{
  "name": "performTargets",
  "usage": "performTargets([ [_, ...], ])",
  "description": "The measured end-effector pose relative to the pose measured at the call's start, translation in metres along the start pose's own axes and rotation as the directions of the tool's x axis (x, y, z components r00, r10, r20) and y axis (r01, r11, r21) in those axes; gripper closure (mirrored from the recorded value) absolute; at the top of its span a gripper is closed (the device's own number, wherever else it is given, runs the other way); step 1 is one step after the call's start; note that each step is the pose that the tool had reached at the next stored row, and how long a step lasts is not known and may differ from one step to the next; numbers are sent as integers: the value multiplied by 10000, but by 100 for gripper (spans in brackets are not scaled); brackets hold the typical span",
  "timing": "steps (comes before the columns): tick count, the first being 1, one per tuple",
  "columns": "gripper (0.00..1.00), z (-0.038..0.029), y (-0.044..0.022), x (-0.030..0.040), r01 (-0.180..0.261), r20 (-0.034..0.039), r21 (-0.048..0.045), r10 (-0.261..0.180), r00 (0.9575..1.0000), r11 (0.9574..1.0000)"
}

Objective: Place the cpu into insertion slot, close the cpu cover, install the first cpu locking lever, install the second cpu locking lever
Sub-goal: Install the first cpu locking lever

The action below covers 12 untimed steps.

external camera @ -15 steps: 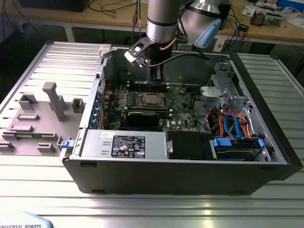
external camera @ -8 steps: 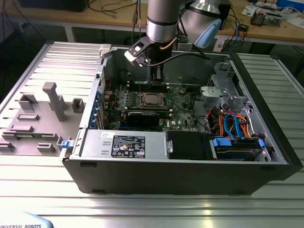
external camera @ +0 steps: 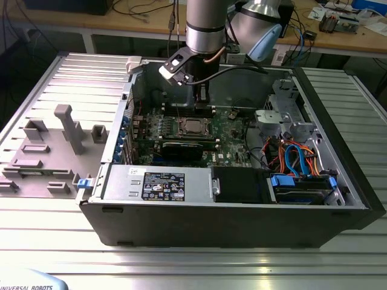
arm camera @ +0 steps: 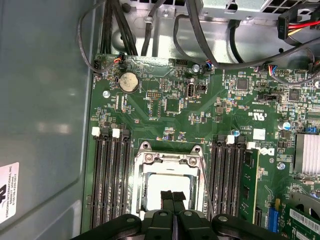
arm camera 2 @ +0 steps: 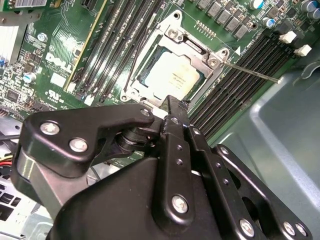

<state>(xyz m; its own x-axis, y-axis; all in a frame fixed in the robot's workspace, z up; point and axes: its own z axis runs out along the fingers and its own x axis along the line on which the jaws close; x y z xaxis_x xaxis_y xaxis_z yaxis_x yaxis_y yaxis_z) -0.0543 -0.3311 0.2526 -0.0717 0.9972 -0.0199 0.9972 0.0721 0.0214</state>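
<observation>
The gripper is hanging straight over the insertion slot, with its fingers pressed together and pinching nothing. The cpu is lying flat in the slot, directly below and just ahead of the fingertips. The cpu cover is lying down around it, so that the pale metal top is showing through the cut-out.

In the second wrist view the fingertip is hovering at the frame's near edge, close to it (I cannot tell whether it is touching). A thin locking lever is reaching out from one corner of the frame. Its long axis is slanting across the memory slots beside the socket, and it seems to be standing unlatched.

Around the socket, more memory slots are flanking it on both sides. A memory module is sitting in the slots on one side of it. Cables are looping along the board's edge, well apart from the fingers. The computer case is resting open on the table.
</observation>
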Motion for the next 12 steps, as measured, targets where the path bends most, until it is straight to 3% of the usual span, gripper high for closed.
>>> performTargets([
  [12, 89, 0, 0, 0, 126, -3, -2, -126, 9999, 9999],
])
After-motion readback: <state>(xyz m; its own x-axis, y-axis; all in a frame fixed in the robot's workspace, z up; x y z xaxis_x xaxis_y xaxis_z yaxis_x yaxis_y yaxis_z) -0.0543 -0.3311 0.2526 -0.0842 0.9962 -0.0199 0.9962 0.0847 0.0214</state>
